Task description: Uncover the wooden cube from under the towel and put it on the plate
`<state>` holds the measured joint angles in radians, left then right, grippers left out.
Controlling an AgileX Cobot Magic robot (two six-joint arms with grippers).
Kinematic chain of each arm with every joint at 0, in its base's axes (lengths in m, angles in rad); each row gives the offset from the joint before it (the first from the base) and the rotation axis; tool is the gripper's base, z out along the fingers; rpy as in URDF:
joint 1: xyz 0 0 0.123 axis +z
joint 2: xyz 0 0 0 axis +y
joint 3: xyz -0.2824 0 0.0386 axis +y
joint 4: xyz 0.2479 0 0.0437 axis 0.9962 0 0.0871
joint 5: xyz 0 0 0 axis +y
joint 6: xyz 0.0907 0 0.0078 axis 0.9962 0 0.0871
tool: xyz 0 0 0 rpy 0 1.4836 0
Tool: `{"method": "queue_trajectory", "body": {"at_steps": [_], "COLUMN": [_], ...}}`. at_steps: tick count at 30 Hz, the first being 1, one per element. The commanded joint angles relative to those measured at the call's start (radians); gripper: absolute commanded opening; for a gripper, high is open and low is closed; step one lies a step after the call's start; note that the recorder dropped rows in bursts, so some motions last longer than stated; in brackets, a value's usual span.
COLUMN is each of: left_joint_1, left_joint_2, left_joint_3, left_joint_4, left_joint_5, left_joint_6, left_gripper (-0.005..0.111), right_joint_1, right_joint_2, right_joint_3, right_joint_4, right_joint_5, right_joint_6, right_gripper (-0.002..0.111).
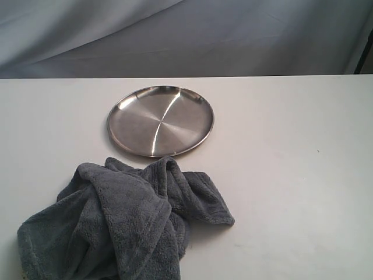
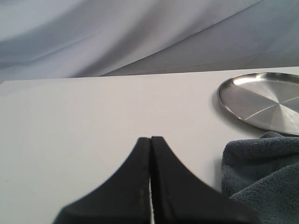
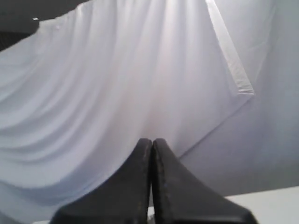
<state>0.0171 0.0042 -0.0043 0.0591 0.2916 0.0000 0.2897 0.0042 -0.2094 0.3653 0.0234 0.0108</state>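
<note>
wooden cube is not seen in any view; it is presumed to be hidden under the towel (image 1: pixel 122 224), which is bunched in thick folds at the near edge of the tabletop (image 1: pixel 291 175), toward the left. the left end effector (image 2: pixel 150 156) is shown with its jaws pressed together and nothing pinched, held over bare tabletop beside the towel. the right end effector (image 3: pixel 152 156) is likewise closed on nothing and is pointed at the backdrop (image 3: pixel 117 84), away from the work.

since the cube's spot under the folds cannot be told, a grasp could be placed on cloth lying right over it, and the cube could be dragged or flicked off the near edge as the towel is lifted. if a fold is gathered around the block, it could be carried up with the cloth and dropped.

just beyond the towel, the plate (image 1: pixel 160 121) lies empty, its rim just beside the cloth. it could be shoved or tipped if the towel is swept that way. on its shiny surface, a cube set down hard could be made to slide.
</note>
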Motion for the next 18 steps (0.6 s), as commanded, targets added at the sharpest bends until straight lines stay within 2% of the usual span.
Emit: {"method": "queue_trajectory", "body": {"at_steps": [1,5,10,15,18], "left_joint_1": [-0.006,-0.006,-0.006,-0.006,-0.006], "left_joint_2": [-0.004,-0.004,-0.004,-0.004,-0.004], "left_joint_3": [0.004,0.004,0.004,0.004,0.004], "left_joint_4": [0.004,0.004,0.004,0.004,0.004], "left_joint_5": [-0.01,-0.01,-0.01,-0.01,-0.01], "left_joint_6": [0.0,0.0,0.0,0.0,0.0], "left_gripper": [0.0,0.0,0.0,0.0,0.0], "right_joint_1": [0.055,0.064,0.064,0.064,0.064], "right_joint_2": [-0.004,-0.004,0.078,0.245,0.381], "right_joint_3": [-0.039,-0.038,-0.038,-0.047,-0.141], "right_joint_4": [0.015,0.015,0.011,-0.25,-0.48], "right_joint_5": [-0.084,-0.163,-0.257,-0.437,-0.398], "right_joint_6": [0.0,0.018,0.196,0.271,0.412], "right_gripper": [0.0,0.0,0.0,0.0,0.0]}}
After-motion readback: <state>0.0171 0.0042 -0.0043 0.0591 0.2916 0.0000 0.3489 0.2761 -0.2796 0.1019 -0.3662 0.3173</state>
